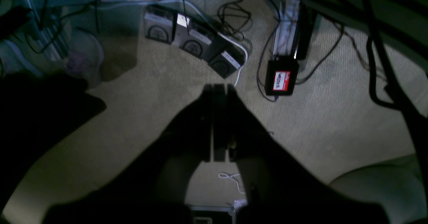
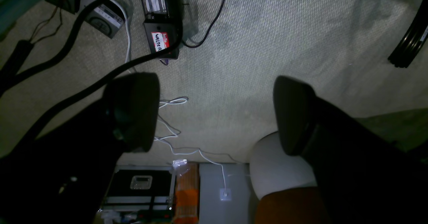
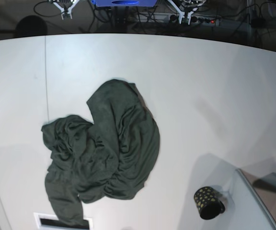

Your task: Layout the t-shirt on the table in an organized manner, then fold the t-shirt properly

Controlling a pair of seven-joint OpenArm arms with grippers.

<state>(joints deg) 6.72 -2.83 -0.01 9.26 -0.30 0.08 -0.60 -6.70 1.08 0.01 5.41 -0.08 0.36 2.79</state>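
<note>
Base view: the large dark green, thin-fabric short-sleeved t-shirt (image 3: pixel 102 158) lies crumpled in a rounded heap left of centre on the broad, smooth white bench (image 3: pixel 200 86), its lower edge close to the near rim. A thin dark seam line (image 3: pixel 46 76) runs across the bench just left of the heap. A small black cup with gold dots (image 3: pixel 207 202) lies on its side well apart, toward the near right. Neither arm reaches over the bench in this view.

Left wrist view: the left gripper (image 1: pixel 219 90) has its jaws pressed together on nothing, hanging above beige carpet (image 1: pixel 150 117) strewn with cables. Right wrist view: the right gripper (image 2: pixel 215 113) has its jaws spread wide and empty, also over carpet.

Judgement: layout has not begun; sleeves, collar and hem cannot be told apart in the heap.

Risks: a pinch taken blindly may gather several layers, so that lifting drags the bundle rather than opening it. Pulling toward the near rim could slide fabric off the bench. A wide sweep to the right might strike the cup.
</note>
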